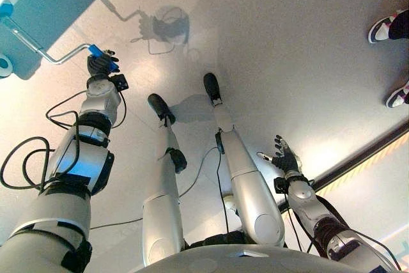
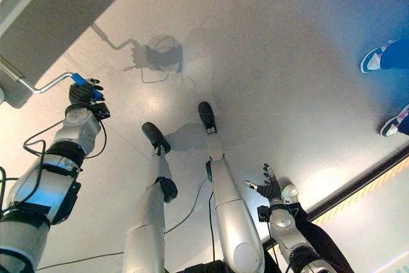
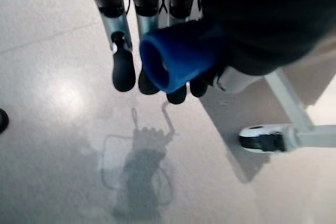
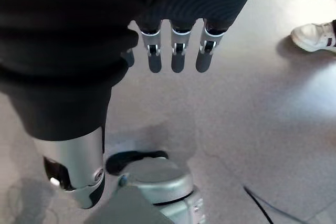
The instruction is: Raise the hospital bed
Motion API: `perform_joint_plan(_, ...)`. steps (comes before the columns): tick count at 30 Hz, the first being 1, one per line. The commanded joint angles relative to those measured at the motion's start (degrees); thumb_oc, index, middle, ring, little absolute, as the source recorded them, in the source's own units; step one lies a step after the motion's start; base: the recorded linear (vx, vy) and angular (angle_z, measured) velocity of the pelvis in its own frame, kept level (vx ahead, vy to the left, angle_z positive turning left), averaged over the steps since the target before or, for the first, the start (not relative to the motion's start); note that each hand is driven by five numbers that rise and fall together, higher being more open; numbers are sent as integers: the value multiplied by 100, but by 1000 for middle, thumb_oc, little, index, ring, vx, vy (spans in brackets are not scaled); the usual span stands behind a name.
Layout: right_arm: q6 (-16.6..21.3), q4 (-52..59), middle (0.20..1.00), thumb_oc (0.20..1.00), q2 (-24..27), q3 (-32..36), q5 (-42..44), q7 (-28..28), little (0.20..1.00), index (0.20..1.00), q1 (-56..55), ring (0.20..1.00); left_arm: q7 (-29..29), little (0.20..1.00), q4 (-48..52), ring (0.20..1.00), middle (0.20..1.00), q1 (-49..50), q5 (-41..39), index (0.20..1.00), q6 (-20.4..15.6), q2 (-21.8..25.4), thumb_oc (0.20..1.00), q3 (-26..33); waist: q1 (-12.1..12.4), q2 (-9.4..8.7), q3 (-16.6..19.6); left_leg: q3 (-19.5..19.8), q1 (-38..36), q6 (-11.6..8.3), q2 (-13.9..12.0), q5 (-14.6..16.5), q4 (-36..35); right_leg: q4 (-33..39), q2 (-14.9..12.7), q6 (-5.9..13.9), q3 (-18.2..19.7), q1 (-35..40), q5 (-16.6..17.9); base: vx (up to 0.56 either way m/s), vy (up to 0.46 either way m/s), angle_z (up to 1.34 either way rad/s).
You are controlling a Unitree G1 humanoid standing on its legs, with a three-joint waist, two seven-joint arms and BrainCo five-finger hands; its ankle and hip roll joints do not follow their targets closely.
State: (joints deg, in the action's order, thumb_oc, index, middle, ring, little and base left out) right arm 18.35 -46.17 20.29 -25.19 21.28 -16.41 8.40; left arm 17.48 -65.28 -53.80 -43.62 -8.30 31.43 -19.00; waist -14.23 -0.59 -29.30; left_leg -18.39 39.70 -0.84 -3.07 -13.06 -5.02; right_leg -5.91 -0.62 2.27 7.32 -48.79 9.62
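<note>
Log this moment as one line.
left hand: shut on blue crank handle | right hand: open, idle | bed: crank gripped

Bed [image 1: 38,4] cut off at frame edge; crank grip [image 3: 178,61] partly hidden w/in left hand [image 3: 157,19].

Hospital bed [image 1: 45,4] at upper left: teal-grey shadow beneath, white frame, castor [image 3: 262,138] on the floor. Bent silver crank [image 1: 48,52] sticking out from the bed end, cranked in a Z, ending in a blue grip [image 3: 178,56] clasped in the left hand [image 1: 101,64].
</note>
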Motion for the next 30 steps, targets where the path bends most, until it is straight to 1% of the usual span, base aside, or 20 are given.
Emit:
perform_joint_plan(1, -23, -57, 1000, 1000, 253, 109, -137, 0, 1000, 1000, -510, 1000, -303, 200, 720, 200, 200, -734, 461, 200, -636, -264, 200, -349, -157, 299, -49, 141, -894, -342, 22, 499, 2, 564, 208, 573, 11, 565, 413, 4, -55, 3)
perform_joint_plan(2, -47, -135, 1000, 1000, 229, 123, -130, 11, 1000, 1000, -490, 1000, -333, 200, 857, 200, 200, -642, 444, 200, -664, -346, 200, -379, -133, 326, -49, 206, -1004, -335, 59, 502, 2, 555, 190, 566, -43, 676, 408, -2, -64, 5)
perform_joint_plan(6, -93, -344, 1000, 1000, 195, 201, -128, 13, 1000, 1000, -457, 1000, -358, 200, 1174, 200, 200, -355, 403, 200, -709, -429, 200, -377, -67, 404, -49, 346, -1248, -316, 131, 508, 2, 569, 120, 549, -155, 993, 392, -18, -32, 17)
perform_joint_plan(9, -121, -447, 1000, 1000, 182, 242, -138, 19, 1000, 1000, -448, 1000, -369, 200, 1316, 200, 200, -220, 418, 200, -726, -418, 200, -382, -24, 431, -49, 417, -1359, -305, 163, 515, 2, 578, 87, 542, -204, 1142, 382, -13, -5, 18)
perform_joint_plan(11, -180, -626, 1000, 1000, 169, 324, -138, 28, 1000, 1000, -404, 1000, -390, 200, 1599, 200, 200, 9, 369, 200, -781, -370, 200, -374, 69, 467, -49, 541, -1549, -290, 208, 514, 2, 576, 30, 528, -309, 1373, 351, -11, -4, 15)
perform_joint_plan(16, -273, -830, 1000, 1000, 154, 458, -134, 43, 1000, 1000, -363, 1000, -425, 200, 2076, 200, 200, 279, 223, 200, -883, -229, 200, -321, 219, 530, -49, 733, -1744, -261, 295, 509, 2, 612, -101, 518, -484, 1712, 325, -7, 28, 29)
perform_joint_plan(20, -331, -959, 1000, 1000, 152, 546, -132, 60, 1000, 1000, -331, 1000, -439, 200, 2403, 200, 200, 443, 137, 200, -947, -73, 200, -325, 351, 543, -49, 897, -1804, -238, 348, 486, 2, 599, -196, 508, -635, 1855, 287, 4, 36, 23)
perform_joint_plan(22, -334, -974, 1000, 1000, 158, 552, -134, 79, 1000, 1000, -319, 1000, -448, 200, 2475, 200, 200, 478, 135, 200, -960, -26, 200, -324, 376, 534, -49, 930, -1813, -229, 356, 480, 2, 593, -213, 507, -675, 1876, 279, 8, 25, 25)
perform_joint_plan(23, -344, -1010, 1000, 1000, 148, 589, -106, 74, 1000, 1000, -286, 1000, -421, 200, 2605, 200, 200, 552, 71, 200, -1002, 60, 200, -280, 434, 529, -49, 997, -1818, -225, 366, 466, 2, 574, -254, 500, -743, 1922, 249, -11, 34, 26)
perform_joint_plan(24, -344, -1009, 1000, 1000, 147, 587, -106, 74, 1000, 1000, -278, 1000, -420, 200, 2606, 200, 200, 548, 72, 200, -1002, 64, 200, -276, 429, 523, -49, 996, -1797, -227, 370, 439, 2, 579, -258, 496, -742, 1903, 274, 11, 53, 31)
perform_joint_plan(25, -366, -1022, 1000, 1000, 148, 612, -98, 87, 1000, 1000, -282, 1000, -425, 200, 2680, 200, 200, 604, 14, 200, -1035, 162, 200, -243, 501, 524, -49, 1069, -1803, -213, 385, 451, 2, 549, -293, 488, -820, 1953, 220, 1, 16, 22)
perform_joint_plan(27, -368, -1015, 1000, 1000, 148, 612, -112, 92, 1000, 1000, -283, 1000, -418, 200, 2703, 200, 200, 612, 2, 200, -1040, 214, 200, -239, 525, 508, -49, 1104, -1771, -208, 392, 416, 2, 540, -323, 481, -855, 1941, 228, 7, 26, 18)
perform_joint_plan(30, -380, -985, 1000, 1000, 165, 640, -140, 72, 1000, 1000, -339, 1000, -400, 200, 2788, 200, 200, 755, -58, 200, -1058, 373, 200, -169, 631, 462, -49, 1240, -1722, -194, 436, 420, 2, 503, -398, 477, -1029, 1981, 161, 21, 27, 17)
